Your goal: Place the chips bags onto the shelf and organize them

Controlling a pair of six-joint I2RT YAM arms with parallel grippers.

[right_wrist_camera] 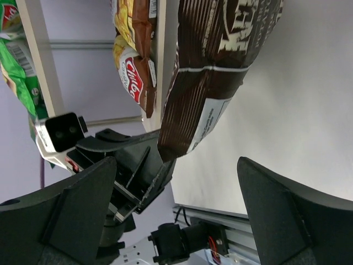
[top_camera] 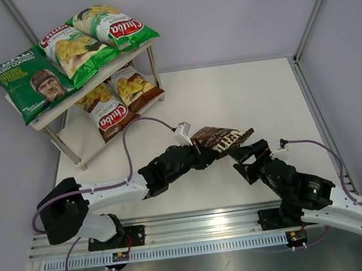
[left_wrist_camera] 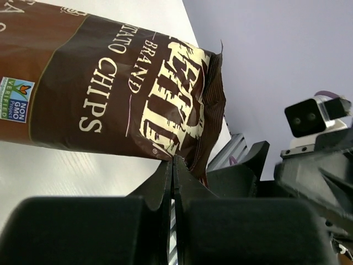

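Observation:
The dark brown Kettle chips bag (top_camera: 223,139) hangs above the table, pinched by its crimped end seam in my shut left gripper (top_camera: 200,147). In the left wrist view the jaws (left_wrist_camera: 174,160) meet tightly on the bag (left_wrist_camera: 121,88). My right gripper (top_camera: 248,155) stands wide open just by the same end of the bag, holding nothing. In its own view the bag (right_wrist_camera: 215,61) hangs ahead of the spread fingers (right_wrist_camera: 176,161). The shelf (top_camera: 68,103) carries a dark green bag (top_camera: 29,84) and two green-white bags (top_camera: 73,51) (top_camera: 115,26) on top. Two brown bags (top_camera: 106,110) (top_camera: 135,85) lie on the lower board.
The shelf stands at the table's far left corner against the grey wall. White tabletop (top_camera: 248,94) stretches right of it. A metal frame post (top_camera: 314,10) rises at the far right. The aluminium rail (top_camera: 199,229) with both arm bases runs along the near edge.

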